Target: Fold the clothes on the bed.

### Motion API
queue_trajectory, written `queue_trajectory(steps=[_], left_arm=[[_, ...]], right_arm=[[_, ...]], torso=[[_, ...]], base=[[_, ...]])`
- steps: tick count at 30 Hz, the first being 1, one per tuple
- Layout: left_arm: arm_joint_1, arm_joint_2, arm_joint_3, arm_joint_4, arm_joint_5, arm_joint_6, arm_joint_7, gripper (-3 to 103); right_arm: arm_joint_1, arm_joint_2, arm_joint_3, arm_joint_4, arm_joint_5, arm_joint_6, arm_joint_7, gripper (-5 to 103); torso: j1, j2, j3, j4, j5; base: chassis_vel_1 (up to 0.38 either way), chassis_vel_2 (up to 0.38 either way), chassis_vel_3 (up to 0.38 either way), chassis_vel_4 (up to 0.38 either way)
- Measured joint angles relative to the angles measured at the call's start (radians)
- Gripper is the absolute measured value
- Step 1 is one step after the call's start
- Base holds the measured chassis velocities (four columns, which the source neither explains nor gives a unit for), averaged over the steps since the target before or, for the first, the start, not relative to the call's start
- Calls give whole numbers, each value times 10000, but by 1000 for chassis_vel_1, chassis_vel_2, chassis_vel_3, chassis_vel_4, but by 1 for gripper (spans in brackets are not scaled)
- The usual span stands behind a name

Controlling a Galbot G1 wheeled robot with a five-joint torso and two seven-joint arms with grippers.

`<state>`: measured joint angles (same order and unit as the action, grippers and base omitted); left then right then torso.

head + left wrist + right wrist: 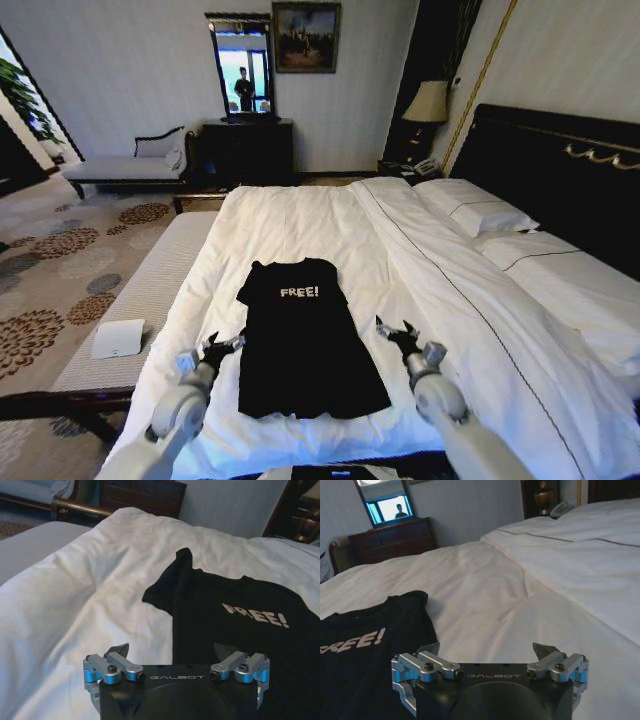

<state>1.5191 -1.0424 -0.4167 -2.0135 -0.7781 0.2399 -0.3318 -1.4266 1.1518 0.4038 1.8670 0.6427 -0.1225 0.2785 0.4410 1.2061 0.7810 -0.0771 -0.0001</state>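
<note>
A: Status on the fold?

B: Not begun, I'd say. The T-shirt (305,335) lies flat and face up on the bed (300,215), fully spread, collar toward the far end, hem near the foot edge by me. No crease or fold in it yet, so every fold is left to do.

A: Your arms?

B: Going L to R: my left end effector (224,346) hangs just off the shirt's left edge, jaws wide, nothing held. Then the shirt between. My right end effector (395,330) hangs just off the right edge, also wide, empty. Can't tell if either touches the duvet.

A: Count?

B: 1 shirt, 1 bed, 2 end effectors. 2 pillows (478,212) along the headboard (560,175) on the right side. Also 1 white flat thing (117,338) on the bench (140,300) left of the bed.
</note>
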Motion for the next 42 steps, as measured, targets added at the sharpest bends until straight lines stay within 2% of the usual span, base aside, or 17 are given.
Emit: queue_trajectory(steps=[8, 14, 20, 24, 25, 27, 30, 35, 42], left_arm=[[502, -411, -26, -206, 216, -60, 31, 97], [837, -480, -160, -174, 175, -183, 120, 97], [1010, -490, -290, -210, -88, -203, 147, 97], [1375, -581, -382, -349, -473, -203, 203, 97], [1375, -581, -382, -349, -473, -203, 203, 97], [1605, -622, -392, -387, -642, -216, 244, 97], [1882, -669, -444, -505, -1026, -240, 267, 97], [2250, -836, -549, -775, -1542, -204, 289, 97], [2724, -1036, -666, -940, -1772, -181, 404, 97]], right_arm=[[-388, 656, -5, 329, -262, -248, 81, 100], [-737, 929, -38, 455, -558, -268, 198, 100], [-991, 1102, -121, 487, -696, 176, 275, 100], [-1437, 1182, 8, 961, 589, 5, -44, 100], [-1437, 1182, 8, 961, 589, 5, -44, 100], [-1620, 1213, 206, 1302, 1694, -326, -68, 100], [-1820, 1219, 460, 1501, 2688, -706, -58, 100], [-2355, 1200, 828, 1721, 3440, -1238, -25, 100], [-3217, 1245, 1427, 1729, 3810, -1575, -300, 100]], torso=[[3, -2, 2, 0, 0], [6, -5, 3, 0, 0], [-4, -1, -1, 0, 1], [-6, 0, -1, -1, 0], [-6, 0, -1, -1, 0], [1, -2, 1, 0, -2], [7, -5, 4, 0, 3], [4, -4, 3, 1, 3], [1, -3, 1, -1, 0]], base=[[0, 0, 0, 0], [39, -39, -38, 37], [107, -106, -91, 110], [28, -30, -35, 22], [0, 0, 0, 0], [0, 0, 0, 0], [0, 0, 0, 0], [0, 0, 0, 0], [0, 0, 0, 0]])
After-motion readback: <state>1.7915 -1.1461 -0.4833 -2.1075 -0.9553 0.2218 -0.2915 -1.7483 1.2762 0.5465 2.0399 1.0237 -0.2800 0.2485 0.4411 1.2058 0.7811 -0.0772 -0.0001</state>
